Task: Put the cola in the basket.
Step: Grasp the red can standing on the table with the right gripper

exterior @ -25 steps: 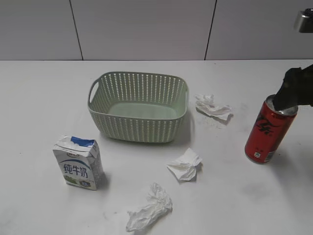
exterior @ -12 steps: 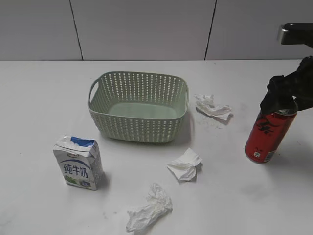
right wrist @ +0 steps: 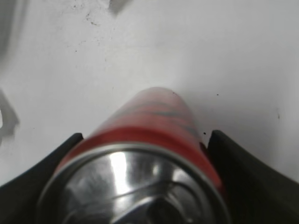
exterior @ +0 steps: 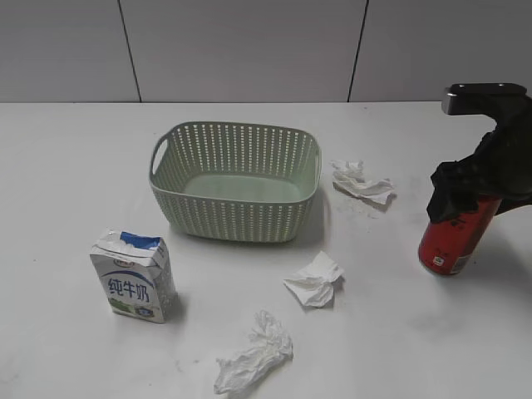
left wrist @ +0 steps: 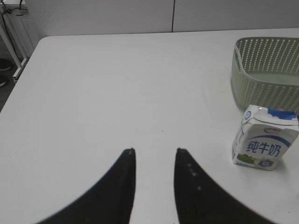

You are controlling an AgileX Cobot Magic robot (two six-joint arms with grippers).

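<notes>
The cola (exterior: 450,241) is a slim red can standing upright on the white table at the right. My right gripper (exterior: 462,195) is lowered over its top half, with a black finger on each side. In the right wrist view the cola (right wrist: 156,121) fills the space between the fingers of the right gripper (right wrist: 145,135), which look open around it. The pale green basket (exterior: 237,220) stands empty at the middle, well left of the can. My left gripper (left wrist: 154,150) is open and empty over bare table.
A white-and-blue milk carton (exterior: 133,278) stands front left, and also shows in the left wrist view (left wrist: 264,142) near the basket (left wrist: 264,70). Crumpled tissues lie right of the basket (exterior: 362,183), in front of it (exterior: 316,280) and near the front edge (exterior: 253,353).
My right gripper has come down and leftward over the cola, from its rim to around its upper half. The can still stands in the same spot.
</notes>
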